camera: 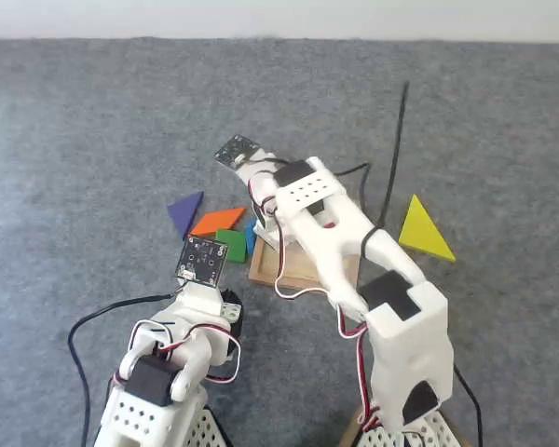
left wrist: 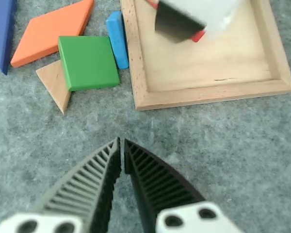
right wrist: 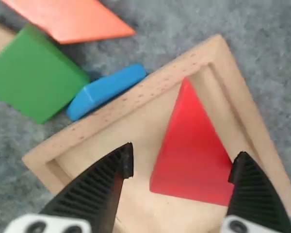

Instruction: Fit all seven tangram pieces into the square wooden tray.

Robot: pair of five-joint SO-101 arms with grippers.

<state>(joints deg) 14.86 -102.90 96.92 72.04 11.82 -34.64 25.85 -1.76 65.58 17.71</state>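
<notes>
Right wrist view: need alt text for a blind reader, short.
The right gripper hangs open over a red triangle lying flat inside the wooden tray, near one corner. Outside the tray, on grey carpet, a blue piece lies along the rim, with a green square and an orange parallelogram beyond it.

HIDDEN: tray mostly under right arm | red piece — one corner shows past blurred right arm, ahead of left gripper | CUT OFF: purple piece — frame edge
</notes>
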